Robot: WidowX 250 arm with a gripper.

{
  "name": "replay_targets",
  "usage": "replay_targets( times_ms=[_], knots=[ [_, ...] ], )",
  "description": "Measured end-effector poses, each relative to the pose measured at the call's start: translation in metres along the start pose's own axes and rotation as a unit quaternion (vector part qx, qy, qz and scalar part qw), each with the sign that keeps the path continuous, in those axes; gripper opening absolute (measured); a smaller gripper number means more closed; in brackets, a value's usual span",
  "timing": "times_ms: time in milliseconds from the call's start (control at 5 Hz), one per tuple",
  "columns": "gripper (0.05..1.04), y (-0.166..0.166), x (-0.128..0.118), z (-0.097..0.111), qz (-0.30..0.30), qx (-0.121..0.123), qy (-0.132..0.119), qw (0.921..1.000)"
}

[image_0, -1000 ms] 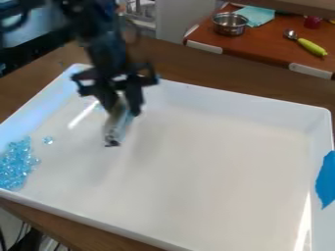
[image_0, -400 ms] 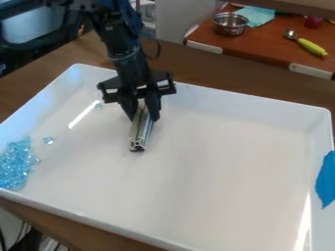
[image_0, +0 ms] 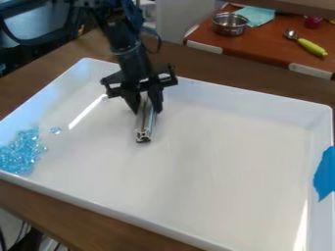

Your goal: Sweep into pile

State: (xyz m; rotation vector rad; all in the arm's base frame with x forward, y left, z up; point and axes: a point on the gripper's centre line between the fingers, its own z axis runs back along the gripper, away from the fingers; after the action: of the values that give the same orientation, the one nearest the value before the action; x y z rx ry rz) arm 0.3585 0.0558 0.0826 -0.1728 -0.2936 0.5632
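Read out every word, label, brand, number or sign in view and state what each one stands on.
There are none that can be read.
No lettering can be made out on the white tray, the blue patch on its right side, or the metal bar in the pincer.
The metal pot and the yellow-green handle behind are too small to tell.

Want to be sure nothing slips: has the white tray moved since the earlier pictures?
Yes, slightly: judged against the metal pot behind, the white tray has shifted farther from the camera, and the blue beads have moved with it.
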Motion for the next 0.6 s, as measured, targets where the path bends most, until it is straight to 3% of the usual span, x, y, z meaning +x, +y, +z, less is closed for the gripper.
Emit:
replay_targets(
  times_ms=[200, 600],
  knots=[
    [0.380, 0.018, 0.009, 0.003, 0.048, 0.014, -0.012, 0.9987],
    [0.380, 0.056, 0.015, 0.008, 0.180, 0.024, -0.030, 0.9828]
  ],
)
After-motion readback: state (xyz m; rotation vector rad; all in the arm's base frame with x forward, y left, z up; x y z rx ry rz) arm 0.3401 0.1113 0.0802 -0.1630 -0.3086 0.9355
